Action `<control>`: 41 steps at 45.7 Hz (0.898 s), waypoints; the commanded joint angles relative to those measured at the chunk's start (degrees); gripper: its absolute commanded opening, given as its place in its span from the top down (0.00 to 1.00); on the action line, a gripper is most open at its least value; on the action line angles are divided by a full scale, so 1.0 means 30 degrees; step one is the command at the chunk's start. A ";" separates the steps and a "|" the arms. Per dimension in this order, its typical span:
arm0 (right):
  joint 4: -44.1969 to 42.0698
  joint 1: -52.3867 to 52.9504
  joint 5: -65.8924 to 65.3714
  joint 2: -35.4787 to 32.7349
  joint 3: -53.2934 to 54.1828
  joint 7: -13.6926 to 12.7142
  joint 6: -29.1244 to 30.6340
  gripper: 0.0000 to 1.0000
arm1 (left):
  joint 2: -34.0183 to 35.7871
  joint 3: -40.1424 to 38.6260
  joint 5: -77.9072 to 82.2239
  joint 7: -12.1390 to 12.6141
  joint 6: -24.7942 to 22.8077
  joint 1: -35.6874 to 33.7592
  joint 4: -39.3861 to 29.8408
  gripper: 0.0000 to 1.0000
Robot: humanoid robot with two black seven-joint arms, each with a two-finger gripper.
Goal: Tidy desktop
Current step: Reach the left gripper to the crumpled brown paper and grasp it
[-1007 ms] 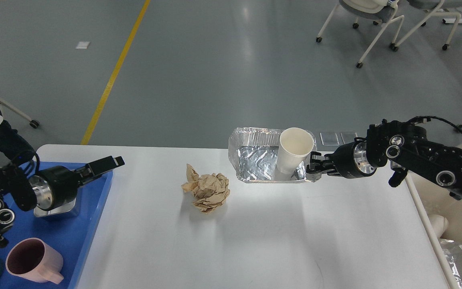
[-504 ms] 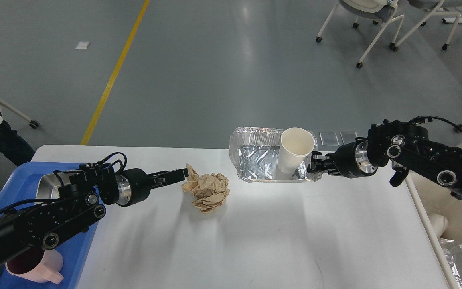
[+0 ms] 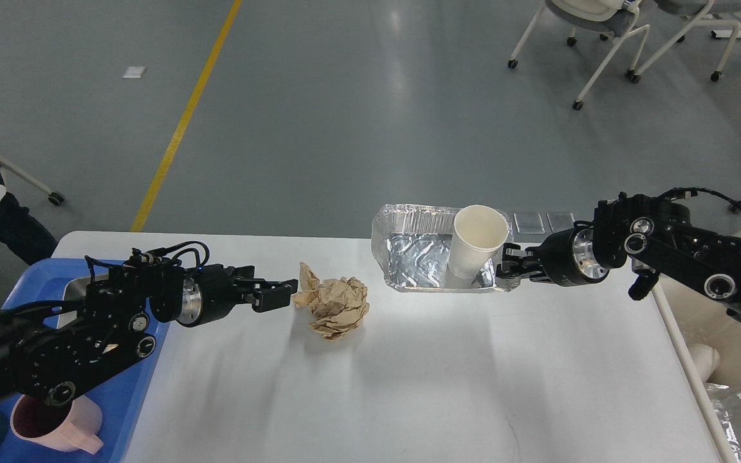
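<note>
Nearest me, at the lower left, a pink mug (image 3: 55, 421) sits on the blue tray (image 3: 116, 392), partly under my left arm. A metal container (image 3: 84, 286) shows at the tray's far end behind that arm. At the lower right edge, crumpled foil (image 3: 737, 418) lies in the cream-white bin (image 3: 740, 360) beside the table.

The desktop (image 3: 448, 379) fills the lower half of the view, white and wide, with the tray overlapping its left edge.

My left gripper (image 3: 277, 294) reaches rightward low over the desktop, its tip just beside the left flap of a crumpled brown paper ball (image 3: 335, 307); the 2 fingers are wide apart and do not pinch the paper.

Farther back and to the right, a foil tray (image 3: 412, 257) is held up over the desktop's far edge. A white paper cup (image 3: 476, 241) stands tilted inside it, against its right end. My right gripper (image 3: 504, 269) comes in from the right and is clamped on the foil tray's right rim, 1 finger above it and 1 below.

Beyond the table are grey floor, a yellow line (image 3: 184, 116) and white chairs (image 3: 608, 38) on casters
</note>
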 commanded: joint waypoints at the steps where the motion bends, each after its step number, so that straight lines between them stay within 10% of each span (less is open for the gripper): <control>1: 0.0027 0.0029 0.0007 0.0005 0.0000 0.0025 0.0015 1.00 | -0.1097 0.0003 0.1612 -0.0003 0.0094 -0.0141 0.0684 0.03; 41: 0.0085 -0.0556 0.0007 -0.0523 0.0850 0.0084 -0.0014 1.00 | -0.7866 0.2609 0.2172 -0.1410 0.1616 -0.1196 0.9122 0.03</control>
